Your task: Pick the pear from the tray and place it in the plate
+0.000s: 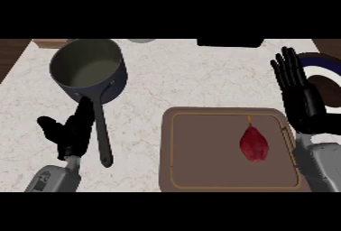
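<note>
A dark red pear (254, 144) with a thin yellow stem lies on the brown tray (200, 149), right of the tray's middle. The plate (328, 72), white with a dark blue ring and brown centre, sits at the far right edge, partly hidden behind my right hand (301, 94). That hand stands open with straight fingers pointing up, above the tray's right rim and right of the pear, apart from it. My left hand (70, 131) rests open at the lower left, beside the pot's handle, holding nothing.
A dark grey saucepan (88, 67) stands at the upper left, its long handle (103, 135) running down toward the front next to my left hand. Dark objects show at the counter's far edge (230, 43). Bare marble lies between pot and tray.
</note>
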Robot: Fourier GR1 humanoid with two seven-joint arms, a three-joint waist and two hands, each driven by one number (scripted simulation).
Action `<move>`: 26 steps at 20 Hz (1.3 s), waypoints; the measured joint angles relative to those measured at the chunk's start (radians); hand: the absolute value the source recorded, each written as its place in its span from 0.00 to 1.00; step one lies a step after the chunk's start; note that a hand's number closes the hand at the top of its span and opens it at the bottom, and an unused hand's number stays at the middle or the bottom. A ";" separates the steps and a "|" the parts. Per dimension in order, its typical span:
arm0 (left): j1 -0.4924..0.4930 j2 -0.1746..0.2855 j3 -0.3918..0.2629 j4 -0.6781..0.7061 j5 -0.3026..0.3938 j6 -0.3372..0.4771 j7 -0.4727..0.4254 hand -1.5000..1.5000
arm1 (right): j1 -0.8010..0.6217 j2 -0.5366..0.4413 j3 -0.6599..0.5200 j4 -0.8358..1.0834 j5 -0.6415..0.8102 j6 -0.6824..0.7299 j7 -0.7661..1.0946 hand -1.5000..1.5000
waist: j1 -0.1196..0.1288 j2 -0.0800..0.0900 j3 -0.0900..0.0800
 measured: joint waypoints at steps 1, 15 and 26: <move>-0.005 0.008 0.000 -0.008 -0.004 -0.007 -0.004 0.50 | 0.001 -0.003 -0.003 0.008 -0.026 0.024 0.026 0.00 | -0.001 0.005 0.005; -0.161 0.180 -0.125 -0.161 -0.165 -0.201 -0.079 0.50 | -0.086 -0.235 0.184 0.374 -0.106 0.583 0.430 0.00 | 0.060 0.040 0.024; -0.117 0.219 -0.087 -0.226 -0.181 -0.248 -0.062 0.50 | -0.461 -0.229 0.199 0.749 -0.081 0.900 0.671 0.00 | 0.029 0.034 0.025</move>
